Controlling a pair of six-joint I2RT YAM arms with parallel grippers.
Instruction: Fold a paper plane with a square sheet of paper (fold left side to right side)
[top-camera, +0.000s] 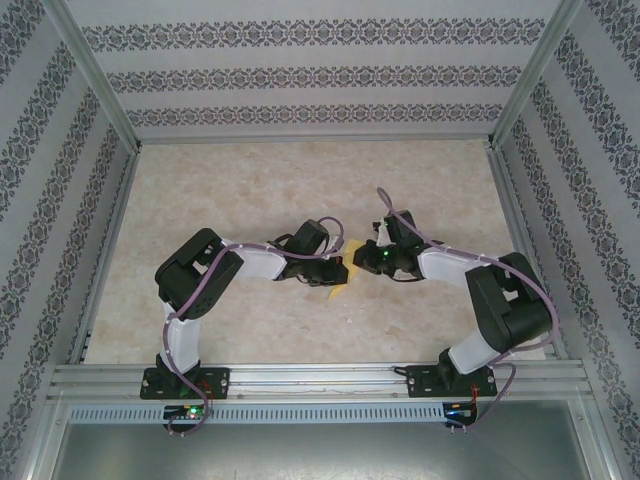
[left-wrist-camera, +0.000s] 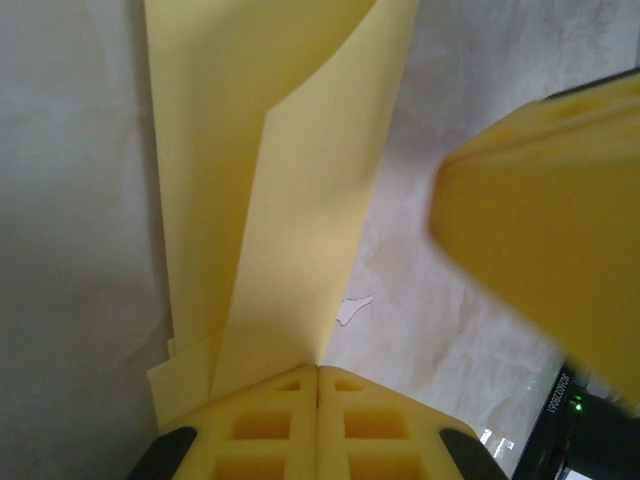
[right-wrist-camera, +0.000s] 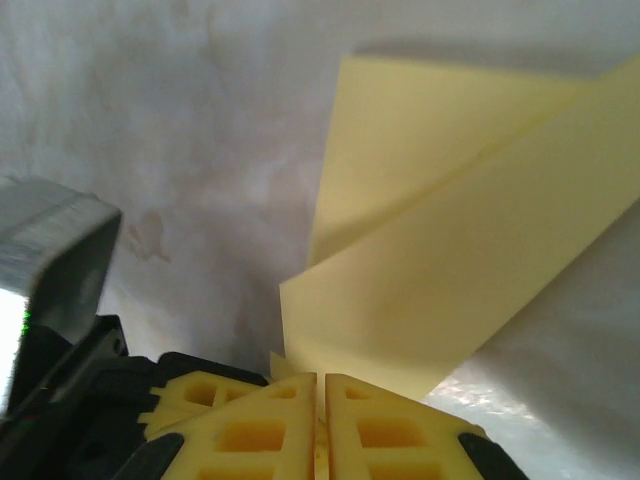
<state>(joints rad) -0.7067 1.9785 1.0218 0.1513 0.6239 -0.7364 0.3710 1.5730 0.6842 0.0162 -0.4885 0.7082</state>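
Left gripper (left-wrist-camera: 318, 385): fingers pressed together and clamped on the near edge of the square sheet of paper (left-wrist-camera: 290, 180). The sheet runs straight out from its tips.
Right gripper (right-wrist-camera: 320, 392): slightly open, with a corner of the same sheet just ahead of its tips. The rest fans away ahead of it and to its right.
Where the paper sits: in the narrow gap where the two grippers face each other, low over the tabletop (top-camera: 250, 190). From above, a yellow corner pokes out just below the left gripper.
Shape of the paper: already doubled over. One flap lies slanted across another layer, and its far end curls up rather than lying flat.
Why two grippers: I'd say one gripper anchors the sheet while the other folds its side across, so the thin paper can't slide or spin.
Why so close: both work on the same small sheet, so their tips nearly meet.
Step in hand: probably mid-fold, with the crease not pressed down yet.
What could go wrong: pulling in opposite directions might tear or skew the sheet.
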